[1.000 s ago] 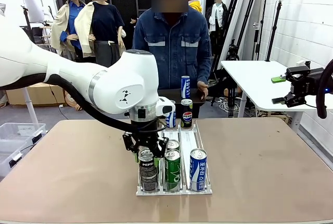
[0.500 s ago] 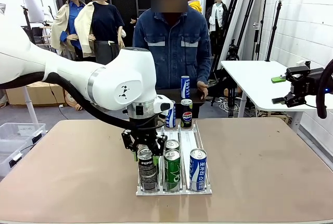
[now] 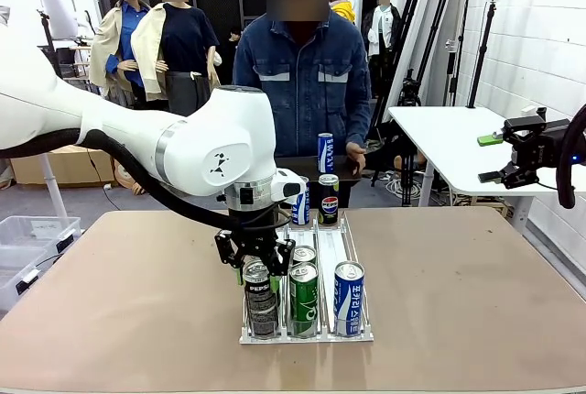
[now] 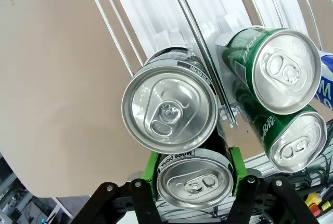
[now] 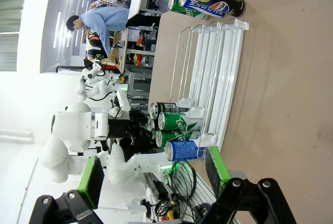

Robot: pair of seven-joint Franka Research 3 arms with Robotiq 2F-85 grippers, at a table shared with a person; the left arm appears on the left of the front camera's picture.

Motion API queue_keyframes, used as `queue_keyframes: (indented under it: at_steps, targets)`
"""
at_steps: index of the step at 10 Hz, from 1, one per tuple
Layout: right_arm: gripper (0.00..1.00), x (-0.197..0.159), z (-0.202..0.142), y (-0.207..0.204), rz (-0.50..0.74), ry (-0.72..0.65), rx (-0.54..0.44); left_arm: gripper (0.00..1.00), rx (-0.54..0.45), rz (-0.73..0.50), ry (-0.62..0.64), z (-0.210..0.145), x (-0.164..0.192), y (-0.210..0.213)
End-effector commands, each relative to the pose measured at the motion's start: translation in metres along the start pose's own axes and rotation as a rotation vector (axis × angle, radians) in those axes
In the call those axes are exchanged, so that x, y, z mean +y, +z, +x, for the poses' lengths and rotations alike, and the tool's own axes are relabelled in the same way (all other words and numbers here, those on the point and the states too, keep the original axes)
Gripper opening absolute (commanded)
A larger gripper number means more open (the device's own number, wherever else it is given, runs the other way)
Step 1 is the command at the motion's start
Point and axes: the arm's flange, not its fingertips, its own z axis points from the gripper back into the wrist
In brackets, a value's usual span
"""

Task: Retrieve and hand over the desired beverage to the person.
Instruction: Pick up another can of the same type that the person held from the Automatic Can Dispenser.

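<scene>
- While the left claw (image 3: 258,270) hangs at lower centre of the front view, its green pads (image 4: 152,168) clamp the sides of a black Pepsi can (image 3: 261,298), the can nearest the camera in the left lane of the clear rack (image 3: 307,332).
- From the left wrist, the gripped black Pepsi can (image 4: 194,181) sits at bottom centre between both pads, with a second black can (image 4: 169,110) directly above it in the frame, in the same lane.
- 2 green cans (image 3: 303,297) fill the front of the middle lane, and a blue can (image 3: 348,297) stands at the front of the right lane.
- At the far end of the rack, centre of the front view, stand another blue can (image 3: 301,207) and a black Pepsi can (image 3: 328,199).
- Beyond the brown table (image 3: 476,293), the person (image 3: 314,78) in a denim jacket stands at upper centre with one hand (image 3: 355,154) beside a blue can (image 3: 326,152) on a dark surface.
- At the right edge of the front view, the right claw (image 3: 499,158) is raised off the table; its wrist view shows its pads (image 5: 216,164) spread apart around nothing.
</scene>
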Motion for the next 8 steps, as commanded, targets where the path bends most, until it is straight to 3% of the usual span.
queue_keyframes:
  at_steps: [1,3,8]
  targets:
    - [1.00,0.000,-0.001,-0.001,-0.004,-0.007,-0.004,0.00,-0.010,0.000,0.003,-0.001,0.002,0.001]
    - [1.00,0.000,-0.001,-0.001,-0.004,-0.007,-0.004,0.00,0.000,0.000,0.000,0.000,0.000,0.000]
    - [1.00,0.000,-0.001,-0.001,-0.004,-0.007,-0.004,0.00,-0.025,-0.017,-0.054,-0.049,-0.005,0.078]
